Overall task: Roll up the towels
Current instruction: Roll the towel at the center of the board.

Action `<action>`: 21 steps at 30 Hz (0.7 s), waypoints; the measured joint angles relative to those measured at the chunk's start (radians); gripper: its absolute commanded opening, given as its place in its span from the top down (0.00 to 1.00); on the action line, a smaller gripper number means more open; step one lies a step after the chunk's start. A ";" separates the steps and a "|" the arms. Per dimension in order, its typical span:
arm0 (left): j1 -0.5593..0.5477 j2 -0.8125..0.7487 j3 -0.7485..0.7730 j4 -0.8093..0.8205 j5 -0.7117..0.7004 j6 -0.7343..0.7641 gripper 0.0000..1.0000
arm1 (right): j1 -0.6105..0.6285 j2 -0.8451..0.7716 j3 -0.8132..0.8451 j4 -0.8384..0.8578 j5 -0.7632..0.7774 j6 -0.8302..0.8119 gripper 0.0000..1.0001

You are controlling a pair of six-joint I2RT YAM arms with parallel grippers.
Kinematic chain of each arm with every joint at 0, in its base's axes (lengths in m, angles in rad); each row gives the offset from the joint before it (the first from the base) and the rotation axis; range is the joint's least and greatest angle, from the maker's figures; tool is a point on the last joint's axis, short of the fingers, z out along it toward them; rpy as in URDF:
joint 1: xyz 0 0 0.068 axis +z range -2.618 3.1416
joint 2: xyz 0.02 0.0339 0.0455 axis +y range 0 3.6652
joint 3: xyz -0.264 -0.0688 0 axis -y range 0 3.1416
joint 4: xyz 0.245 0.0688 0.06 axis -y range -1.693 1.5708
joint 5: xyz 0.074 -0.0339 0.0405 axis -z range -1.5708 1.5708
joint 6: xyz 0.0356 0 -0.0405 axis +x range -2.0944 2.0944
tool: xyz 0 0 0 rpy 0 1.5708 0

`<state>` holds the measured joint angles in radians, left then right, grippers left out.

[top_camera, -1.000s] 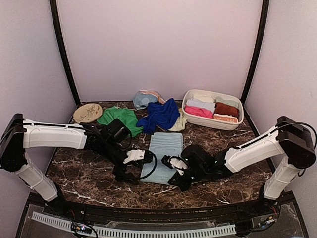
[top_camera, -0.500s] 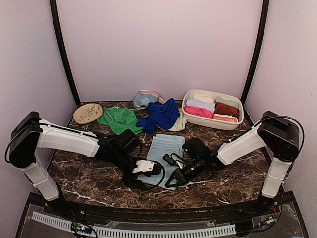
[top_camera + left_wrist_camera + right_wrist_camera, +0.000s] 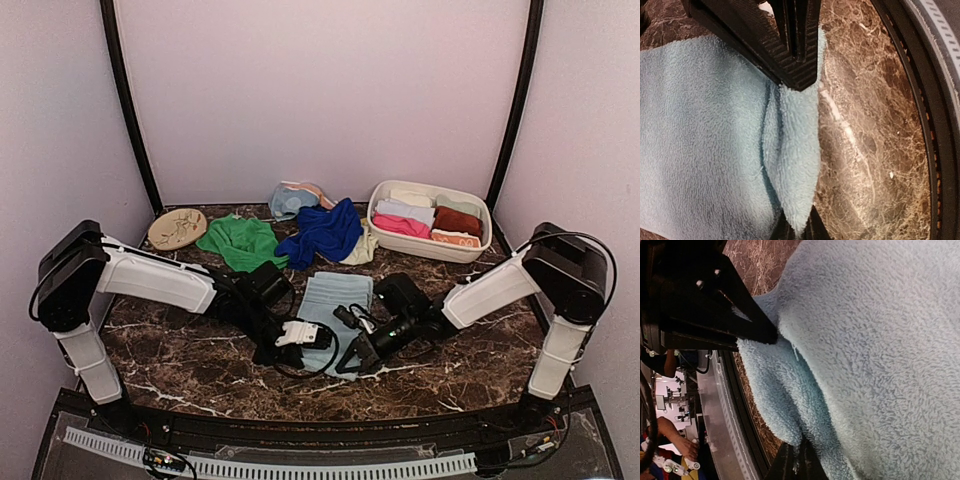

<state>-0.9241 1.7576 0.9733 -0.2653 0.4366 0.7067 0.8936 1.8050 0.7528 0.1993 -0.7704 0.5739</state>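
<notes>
A light blue towel [image 3: 335, 298] lies flat at the centre of the marble tabletop [image 3: 180, 350]. The left fingers [image 3: 283, 350] meet its 7 o'clock corner, the right fingers [image 3: 355, 355] its 5 o'clock corner. Farther back lie a tan disc [image 3: 177, 228] at 10 o'clock, a green towel [image 3: 240, 240] at 11, a royal blue towel [image 3: 322, 232] at 12, and a white basin [image 3: 425, 252] of rolled towels [image 3: 405, 225] at 1.

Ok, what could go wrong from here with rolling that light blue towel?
The left gripper pinches only a thin fold at the near edge of the light blue towel, so it may slip free. The right gripper holds its separate bunch, so uneven motion could skew the roll. The royal blue towel lies just beyond the far edge and might get caught up.
</notes>
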 measured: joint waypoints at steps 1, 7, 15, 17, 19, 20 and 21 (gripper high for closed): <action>0.007 0.003 0.010 -0.013 0.015 -0.004 0.93 | 0.000 -0.010 -0.004 -0.001 0.016 -0.007 0.75; 0.082 0.058 0.095 -0.121 0.162 -0.055 0.94 | 0.013 -0.221 -0.123 0.049 0.219 -0.112 0.57; 0.114 0.168 0.173 -0.243 0.296 -0.111 0.95 | 0.248 -0.477 -0.201 0.065 0.624 -0.382 0.57; 0.116 0.189 0.191 -0.263 0.314 -0.117 0.95 | 0.302 -0.469 -0.199 0.050 0.688 -0.432 0.56; 0.122 0.207 0.208 -0.286 0.336 -0.123 0.96 | 0.361 -0.441 -0.195 0.036 0.757 -0.483 0.56; 0.126 0.213 0.214 -0.296 0.347 -0.124 0.97 | 0.391 -0.418 -0.190 0.033 0.795 -0.504 0.56; 0.129 0.218 0.220 -0.309 0.357 -0.126 0.97 | 0.414 -0.394 -0.183 0.031 0.819 -0.522 0.57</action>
<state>-0.7948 1.9759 1.1938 -0.5743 0.7937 0.5812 1.3075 1.4109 0.5694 0.2306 0.0490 0.0517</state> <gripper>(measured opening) 0.052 0.436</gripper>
